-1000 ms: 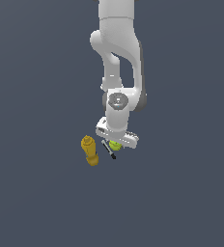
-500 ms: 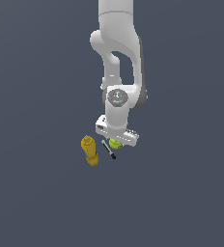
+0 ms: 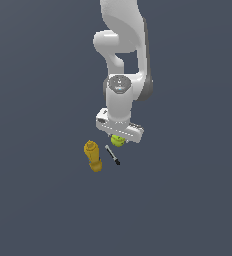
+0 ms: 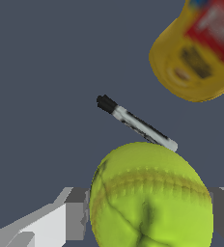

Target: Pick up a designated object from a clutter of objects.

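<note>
Ball [image 4: 150,195] sits between the two fingers [image 4: 75,219], one pad on each flank; fingers look clamped on it, contact at both sides in the wrist view. Against the exterior picture of a second ago the hand [image 3: 119,129] stands slightly higher and the ball [image 3: 118,141] has come up with it, tucked just under the hand; a gap has opened to the pen-like stick [image 3: 112,155], which lies beyond the fingertips on the bench [image 3: 48,200]. Mustard bottle [image 3: 93,156] well off to one side of the fingers, unmoved. Judgement: grasp made and lift begun; the grip seems to hold; what remains is raising the ball clear of the clutter.
</note>
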Tool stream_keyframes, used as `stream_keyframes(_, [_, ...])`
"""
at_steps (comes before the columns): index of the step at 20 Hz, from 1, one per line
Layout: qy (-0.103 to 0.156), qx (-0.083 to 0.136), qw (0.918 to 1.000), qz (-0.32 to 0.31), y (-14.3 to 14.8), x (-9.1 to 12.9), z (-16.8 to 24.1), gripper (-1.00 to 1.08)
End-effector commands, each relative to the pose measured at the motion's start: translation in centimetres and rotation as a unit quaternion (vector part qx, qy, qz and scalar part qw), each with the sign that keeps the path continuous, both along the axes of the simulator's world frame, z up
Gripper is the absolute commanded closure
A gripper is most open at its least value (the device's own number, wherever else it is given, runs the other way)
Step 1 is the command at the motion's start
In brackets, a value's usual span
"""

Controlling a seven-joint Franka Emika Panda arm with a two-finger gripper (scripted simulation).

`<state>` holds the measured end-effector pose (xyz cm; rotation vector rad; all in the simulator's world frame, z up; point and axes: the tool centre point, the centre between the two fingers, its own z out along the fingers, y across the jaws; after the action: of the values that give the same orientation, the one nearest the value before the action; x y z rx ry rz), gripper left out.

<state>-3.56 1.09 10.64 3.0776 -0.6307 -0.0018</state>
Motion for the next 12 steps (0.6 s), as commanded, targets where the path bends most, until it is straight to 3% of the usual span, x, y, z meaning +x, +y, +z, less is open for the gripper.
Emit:
stream_keyframes(1, [-0.001,0.000,1.0000,0.000,-0.3,-0.5,2.0,1.08])
stream_keyframes(12, [-0.001,0.000,1.0000,0.000,-1.7,-3.0,12.1,1.08])
